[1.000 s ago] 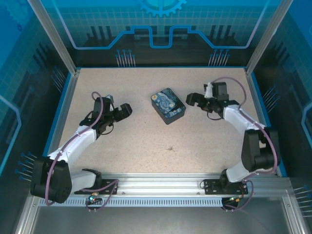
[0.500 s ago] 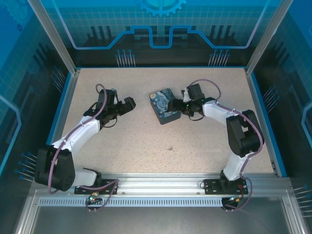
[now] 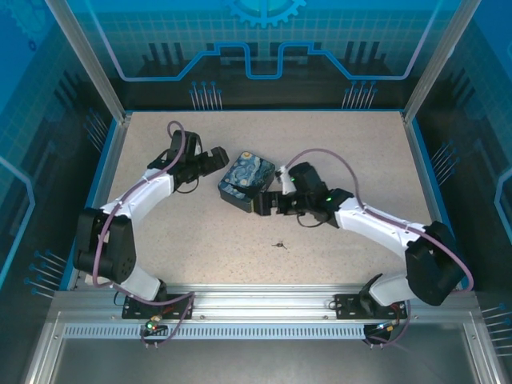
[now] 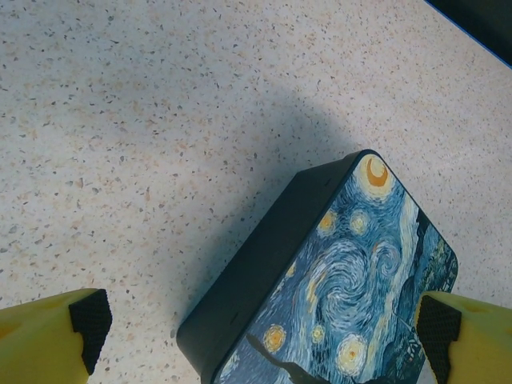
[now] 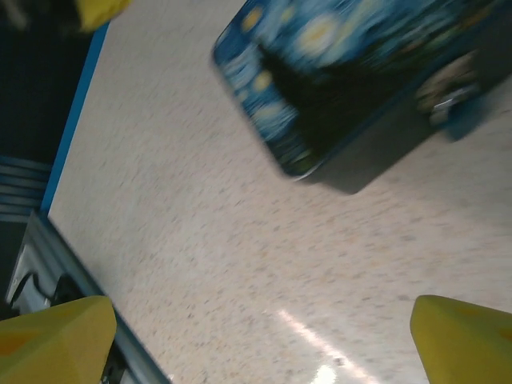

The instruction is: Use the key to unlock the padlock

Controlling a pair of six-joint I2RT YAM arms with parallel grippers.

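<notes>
While both hands stand with fingers wide apart and grip nothing, a dark rectangular box with a swirling blue-and-yellow painted lid (image 3: pixel 246 182) lies near the middle of the speckled beige counter (image 3: pixel 344 152). The left hand (image 3: pixel 211 160) sits just beside the box's far-left side, and the right hand (image 3: pixel 268 202) is at its near-right corner. A tiny bluish padlock with a brassy glint (image 5: pixel 445 94), blurred, sits against the box's side. A tiny dark item (image 3: pixel 279 245), too small to identify, lies toward the near edge.

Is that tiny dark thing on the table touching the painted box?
Apart. The top view shows the tiny dark thing lying by itself, with bare speckled table between it and the painted box.
</notes>
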